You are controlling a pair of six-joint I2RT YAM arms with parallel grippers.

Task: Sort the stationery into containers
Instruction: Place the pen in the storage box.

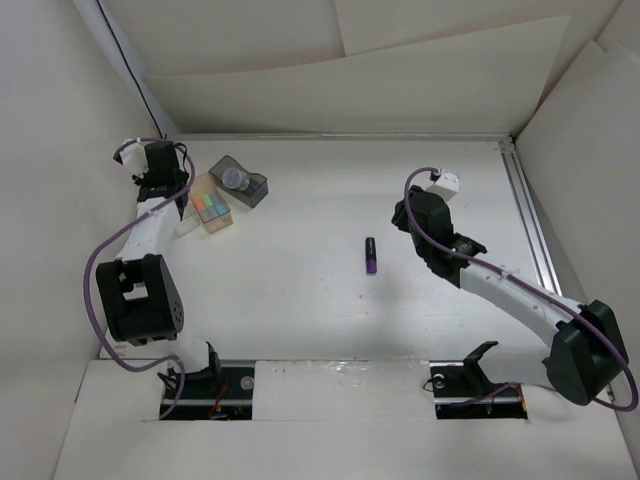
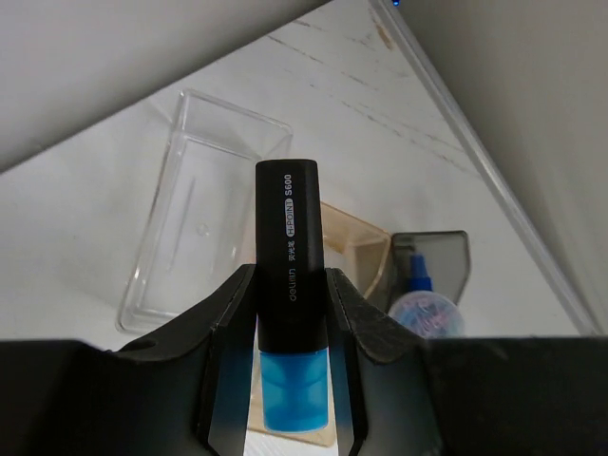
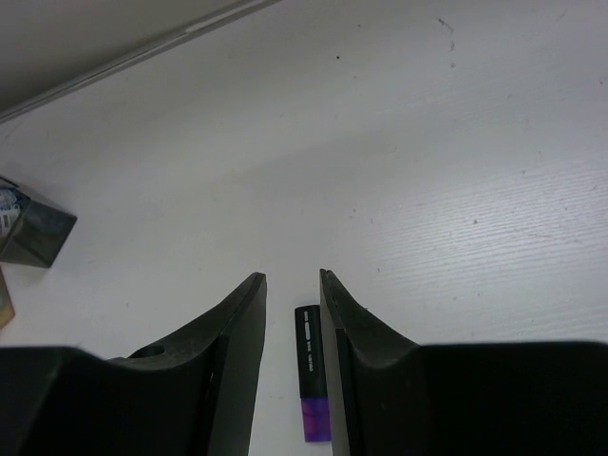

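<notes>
Left gripper [image 2: 290, 275] pinches black cyan-ended marker [image 2: 288, 237] close by clear box [image 2: 228, 109]; right gripper [image 3: 292, 285], spread, hangs with purple-ended marker [image 3: 311, 366] well apart from that box.

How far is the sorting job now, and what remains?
Done: coloured sticky notes lie in the amber-tan box, a blue-tipped tube in the smoky grey box. In hand: the left gripper holds a black cyan-ended marker near the clear box. Left: the black purple-ended marker on the table.
</notes>
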